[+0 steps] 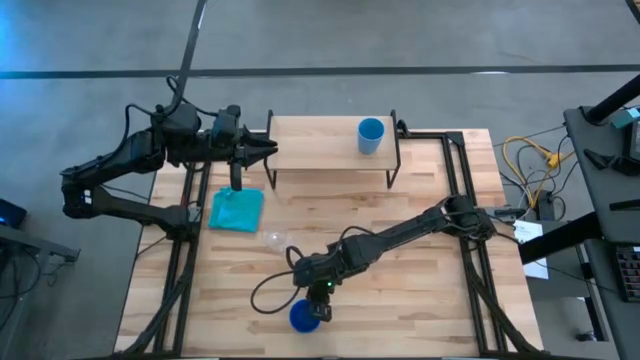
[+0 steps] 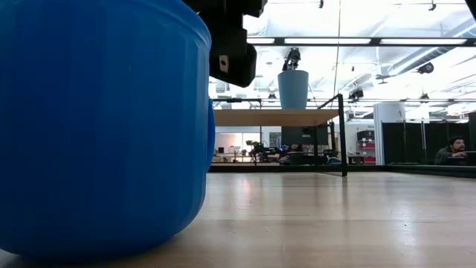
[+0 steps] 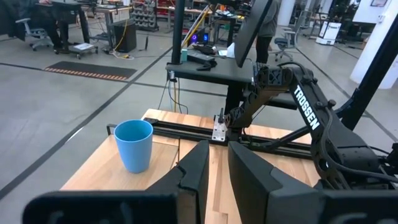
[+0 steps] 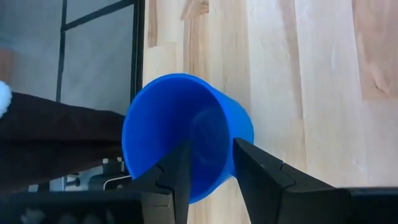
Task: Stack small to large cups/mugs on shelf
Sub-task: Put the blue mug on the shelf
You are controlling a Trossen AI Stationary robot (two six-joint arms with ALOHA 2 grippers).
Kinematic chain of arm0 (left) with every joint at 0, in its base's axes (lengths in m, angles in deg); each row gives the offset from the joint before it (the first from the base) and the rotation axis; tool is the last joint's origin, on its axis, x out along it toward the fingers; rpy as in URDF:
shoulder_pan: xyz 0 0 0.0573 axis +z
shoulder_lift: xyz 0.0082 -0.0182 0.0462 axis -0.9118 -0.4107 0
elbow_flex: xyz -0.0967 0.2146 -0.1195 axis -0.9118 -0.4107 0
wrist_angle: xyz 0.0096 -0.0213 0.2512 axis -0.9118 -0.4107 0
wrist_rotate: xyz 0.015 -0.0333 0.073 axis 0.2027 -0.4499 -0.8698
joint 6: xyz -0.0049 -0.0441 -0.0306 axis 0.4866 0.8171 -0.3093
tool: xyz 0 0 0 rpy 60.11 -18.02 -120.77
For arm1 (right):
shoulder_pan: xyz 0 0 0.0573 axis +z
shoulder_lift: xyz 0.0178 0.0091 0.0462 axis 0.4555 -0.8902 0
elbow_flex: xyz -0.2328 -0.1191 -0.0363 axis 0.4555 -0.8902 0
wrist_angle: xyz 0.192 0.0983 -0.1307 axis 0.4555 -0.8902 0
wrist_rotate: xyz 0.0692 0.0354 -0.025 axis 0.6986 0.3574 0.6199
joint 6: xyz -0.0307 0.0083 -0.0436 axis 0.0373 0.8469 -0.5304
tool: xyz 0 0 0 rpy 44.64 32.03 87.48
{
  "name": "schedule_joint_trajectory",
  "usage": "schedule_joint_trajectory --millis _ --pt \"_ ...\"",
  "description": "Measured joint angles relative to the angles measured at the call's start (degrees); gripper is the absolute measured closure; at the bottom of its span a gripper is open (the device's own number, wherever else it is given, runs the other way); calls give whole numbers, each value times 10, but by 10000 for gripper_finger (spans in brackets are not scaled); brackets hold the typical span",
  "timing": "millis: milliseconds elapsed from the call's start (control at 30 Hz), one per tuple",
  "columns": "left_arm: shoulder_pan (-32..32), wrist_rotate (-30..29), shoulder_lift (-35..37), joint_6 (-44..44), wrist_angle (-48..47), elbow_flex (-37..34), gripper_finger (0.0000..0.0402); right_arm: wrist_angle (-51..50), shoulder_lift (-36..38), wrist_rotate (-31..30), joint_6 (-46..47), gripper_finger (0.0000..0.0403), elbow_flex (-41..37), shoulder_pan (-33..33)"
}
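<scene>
The dark blue mug (image 1: 303, 318) (image 2: 97, 126) stands on its base near the table's near edge. My right gripper (image 1: 318, 300) (image 4: 211, 152) hangs open over it, pointing down. One finger stands over the mug's opening (image 4: 155, 124), the other outside its wall. The light blue cup (image 1: 371, 135) (image 2: 293, 88) (image 3: 134, 144) stands upright on the shelf (image 1: 330, 150) (image 2: 268, 117), toward its right end. The small clear cup (image 1: 272, 238) sits on the table's middle. My left gripper (image 1: 270, 152) (image 3: 217, 149) waits slightly open at the shelf's left end.
A teal cloth (image 1: 237, 210) lies on the table left of the clear cup, below the left gripper. Black frame rails (image 1: 458, 170) run along the table's sides. A person (image 2: 452, 149) sits in the room beyond the far edge.
</scene>
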Motion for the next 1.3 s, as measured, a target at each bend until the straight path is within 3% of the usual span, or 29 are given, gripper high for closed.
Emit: schedule_joint_trajectory --millis 767,1300 --pt "0 0 0 0 1 0 355 16 0 -5 -2 319 -27 -2" --pt "0 0 0 0 5 0 355 60 0 -5 -28 304 -28 -10"
